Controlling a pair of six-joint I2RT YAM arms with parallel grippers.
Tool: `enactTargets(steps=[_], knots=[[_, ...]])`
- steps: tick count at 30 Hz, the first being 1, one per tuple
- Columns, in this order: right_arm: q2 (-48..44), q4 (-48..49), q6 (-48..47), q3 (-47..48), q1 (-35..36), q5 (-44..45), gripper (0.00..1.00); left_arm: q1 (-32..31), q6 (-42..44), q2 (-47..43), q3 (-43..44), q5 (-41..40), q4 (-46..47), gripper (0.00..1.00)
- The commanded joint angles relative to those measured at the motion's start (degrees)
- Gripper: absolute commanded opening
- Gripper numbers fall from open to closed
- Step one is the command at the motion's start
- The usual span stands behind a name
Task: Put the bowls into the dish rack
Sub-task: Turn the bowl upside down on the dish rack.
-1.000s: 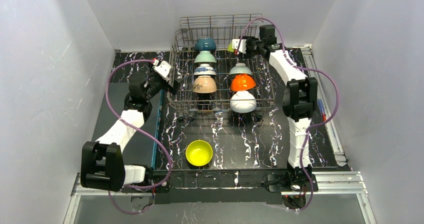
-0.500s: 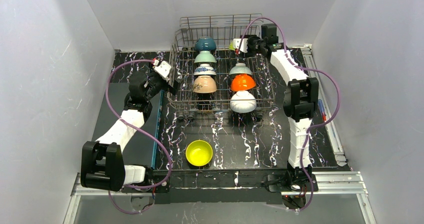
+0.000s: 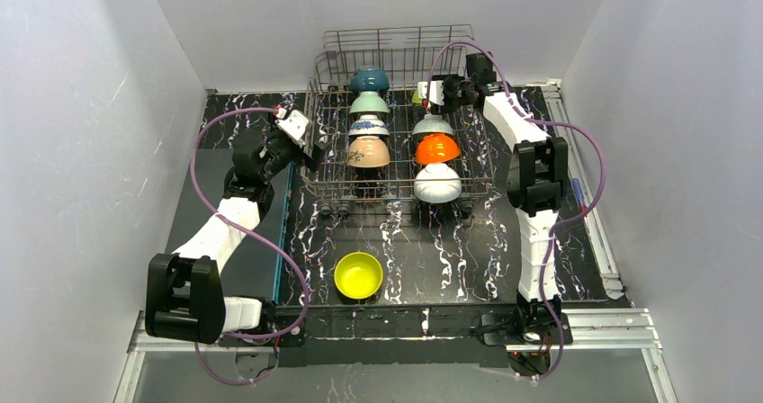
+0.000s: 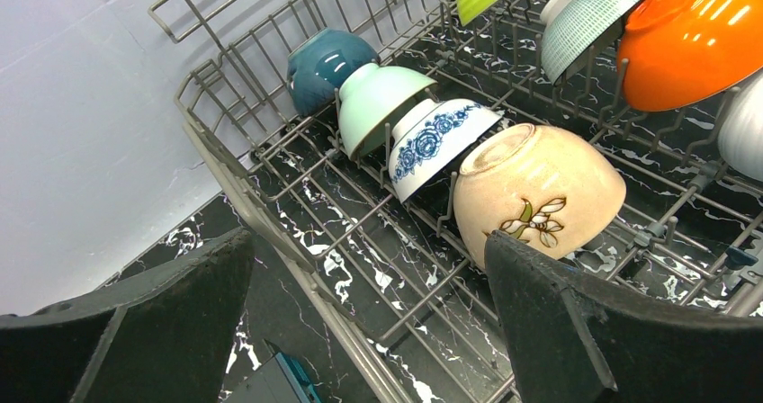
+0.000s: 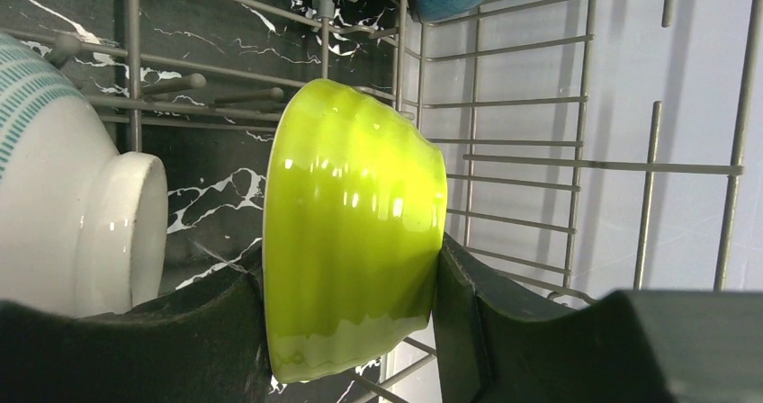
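Observation:
The grey wire dish rack (image 3: 396, 48) stands at the back of the table. Its left row holds teal (image 3: 369, 80), mint (image 3: 369, 103), blue-patterned (image 3: 368, 126) and tan (image 3: 368, 152) bowls. The right row holds striped (image 3: 432, 125), orange (image 3: 437, 148) and white (image 3: 437, 183) bowls. My right gripper (image 5: 349, 268) is shut on a yellow-green bowl (image 5: 351, 232), held on edge over the rack's back right, just behind the striped bowl (image 5: 54, 178). My left gripper (image 4: 367, 241) stands open over the rack's left rim (image 4: 234, 174), next to the tan bowl (image 4: 540, 196). Another yellow-green bowl (image 3: 358, 275) sits upright on the table in front.
A dark board with a blue edge (image 3: 274, 232) lies left of the rack under the left arm. Small tools (image 3: 580, 198) lie by the right rail. White walls close in on three sides.
My right gripper has shifted slightly nearer and lower over the rack's back right with the yellow-green bowl. The left arm has not moved.

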Motion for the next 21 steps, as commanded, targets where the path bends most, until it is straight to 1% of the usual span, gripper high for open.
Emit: enactTargets(steps=[1,9,10,11,12,13,16,19,21], knots=[[0.6,0.4,-1.3,2.0,-0.1,-1.5,0.01,0.2,0.6,-0.4,-0.6,0.1,1.2,0.98],[1.3,1.6,-1.6,0.7,-0.1,-0.6,0.02,0.2,0.7,-0.3,-0.6,-0.1,1.2,0.98],[1.2,2.3,-1.4,0.2,-0.1,-0.5,0.08,0.2,0.8,-0.3,-0.6,-0.1,1.3,0.98],[1.0,3.2,-1.0,-0.4,0.0,-0.4,0.25,0.2,0.8,-0.3,-0.6,-0.1,1.2,0.98],[0.9,3.9,-0.7,-0.8,-0.1,-0.3,0.47,0.2,0.8,-0.3,-0.6,-0.1,1.3,0.98],[0.6,4.8,-0.1,-1.3,-0.1,-0.2,0.62,0.2,0.8,-0.3,-0.6,-0.2,1.2,0.98],[0.0,6.5,0.6,-2.4,0.0,0.2,0.72,0.2,0.8,-0.3,-0.6,-0.2,1.3,0.98],[-0.5,7.5,1.0,-3.1,0.1,0.4,0.89,0.2,0.7,-0.3,-0.6,-0.2,1.2,0.98],[-0.8,7.8,1.2,-3.6,0.0,0.5,0.96,0.2,0.7,-0.3,-0.6,-0.2,1.2,0.98]])
